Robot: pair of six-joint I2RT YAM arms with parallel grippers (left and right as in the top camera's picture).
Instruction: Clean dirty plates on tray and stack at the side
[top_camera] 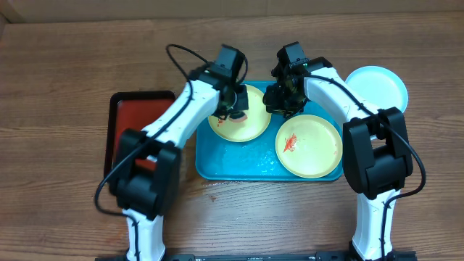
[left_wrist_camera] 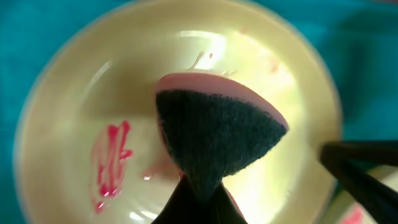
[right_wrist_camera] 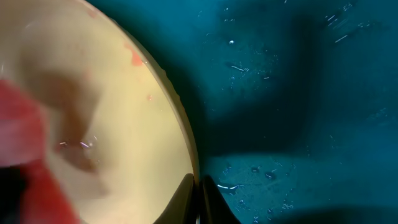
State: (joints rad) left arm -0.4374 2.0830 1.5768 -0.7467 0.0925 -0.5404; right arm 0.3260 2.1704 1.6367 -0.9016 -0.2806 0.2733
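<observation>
Reaching forward with left arm [top_camera: 177, 112] and right arm [top_camera: 344, 94], forearms angled inward, wrists near each other. Pointing down with left gripper [top_camera: 233, 110], fingers [left_wrist_camera: 183, 208] pinched tight on sponge [left_wrist_camera: 217, 137]. Nipping plate [right_wrist_camera: 93, 124] rim with right gripper [top_camera: 284, 107], fingers [right_wrist_camera: 184, 200] nearly touching, one either side.

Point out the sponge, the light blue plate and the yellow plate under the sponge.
sponge [left_wrist_camera: 217, 137], left wrist view, dark scouring face.
light blue plate [top_camera: 377, 87], overhead view, its centre.
yellow plate [top_camera: 246, 129], overhead view, bare near side.
</observation>
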